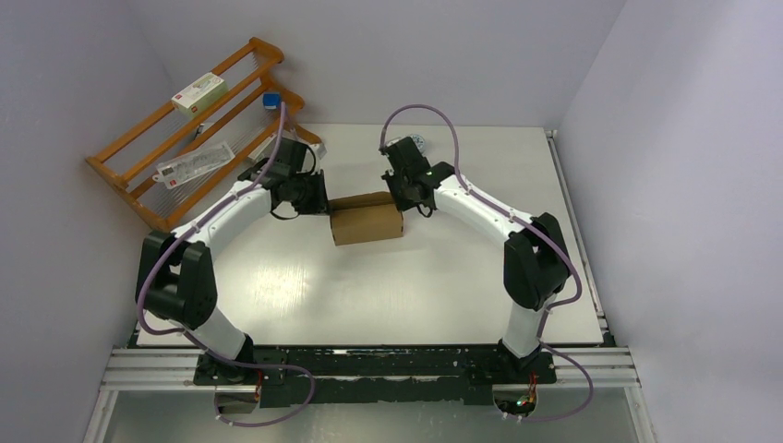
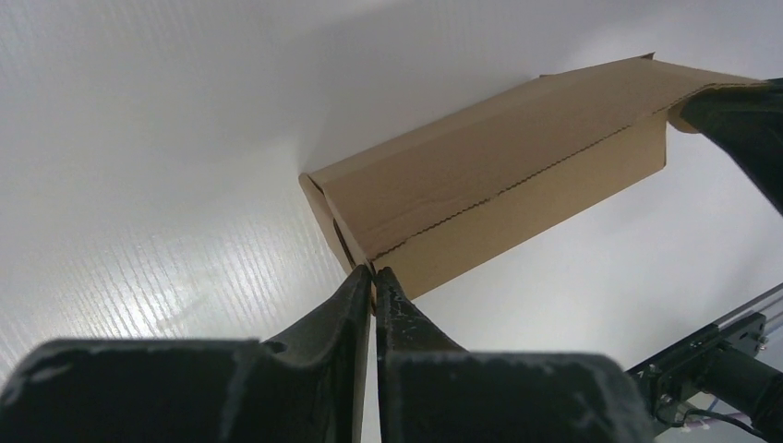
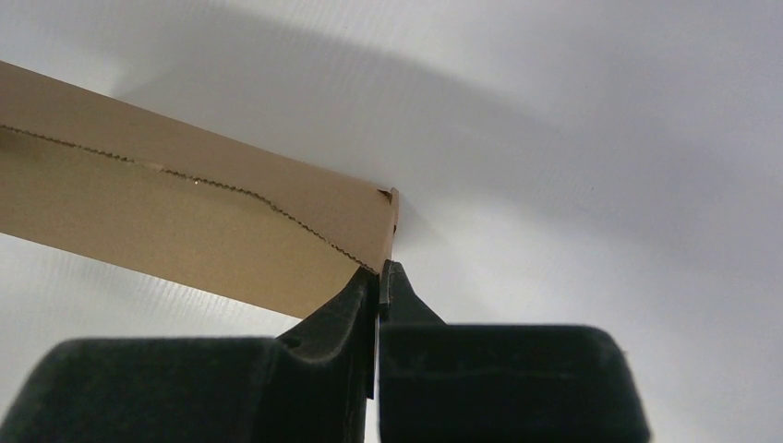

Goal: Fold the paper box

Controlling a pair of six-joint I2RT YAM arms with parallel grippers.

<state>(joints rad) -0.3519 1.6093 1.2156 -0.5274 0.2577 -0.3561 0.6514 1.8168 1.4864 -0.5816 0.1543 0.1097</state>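
Note:
The paper box [image 1: 367, 221] stands not fully shut as a brown cardboard block on the white table [image 1: 369, 295], its toothed flap edge showing along the front. My left gripper [image 1: 323, 198] is at its left end. In the left wrist view the gripper [image 2: 373, 274] is shut, tips touching the lower corner of the box [image 2: 499, 185]. My right gripper [image 1: 399, 196] is at the right end. The right wrist view shows this gripper [image 3: 379, 269] shut too, tips against the bottom corner of the box [image 3: 185, 221]. Neither holds the box off the table.
An orange wooden rack [image 1: 152, 161] leans at the back left, with a white carton [image 1: 198, 92] and a clear packet [image 1: 194, 161] on it. A small grey object [image 1: 417, 141] sits at the table's back. The metal rail [image 1: 369, 365] runs along the near edge.

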